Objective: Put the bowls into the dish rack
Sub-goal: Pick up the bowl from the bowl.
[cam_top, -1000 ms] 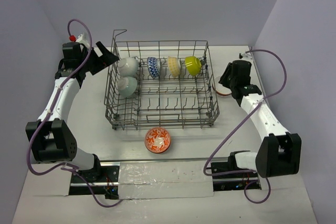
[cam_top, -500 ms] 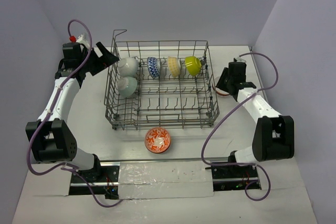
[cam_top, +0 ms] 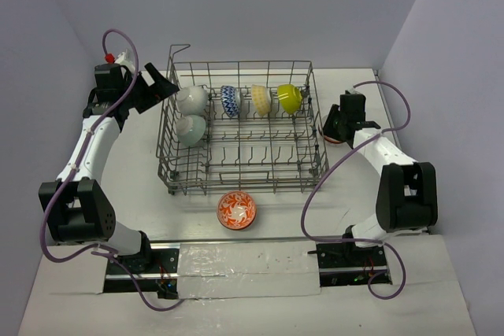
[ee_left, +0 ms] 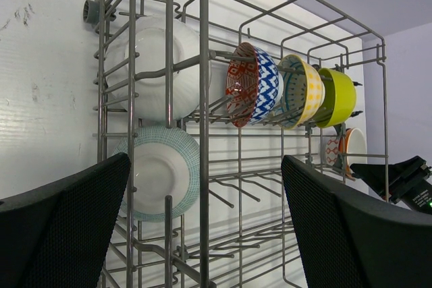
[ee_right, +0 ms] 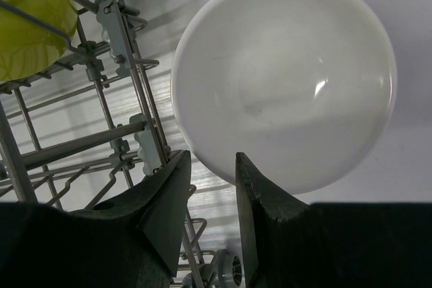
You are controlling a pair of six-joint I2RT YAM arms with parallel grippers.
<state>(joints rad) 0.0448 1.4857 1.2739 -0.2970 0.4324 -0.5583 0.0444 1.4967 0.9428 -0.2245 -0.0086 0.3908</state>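
The dish rack (cam_top: 240, 182) stands mid-table and holds two white bowls (cam_top: 191, 100) (cam_top: 191, 129), a blue patterned bowl (cam_top: 230, 101), a pale yellow bowl (cam_top: 261, 100) and a lime bowl (cam_top: 289, 98). An orange patterned bowl (cam_top: 237, 210) sits on the table in front of the rack. A red-and-white bowl (ee_right: 283, 79) lies just outside the rack's right side. My right gripper (ee_right: 212, 156) is open, its jaws straddling this bowl's near rim, one finger outside and one over the inside. My left gripper (ee_left: 206, 160) hangs wide open and empty at the rack's far left corner (cam_top: 161, 84).
The rack's wire wall (ee_right: 128, 65) stands right beside my right gripper's left finger. A raised wire loop (cam_top: 179, 47) sticks up at the rack's far left corner. Grey walls close in the table on three sides.
My right gripper has moved left and down to the red-and-white bowl beside the rack, and its arm has folded back. The left arm has not moved.
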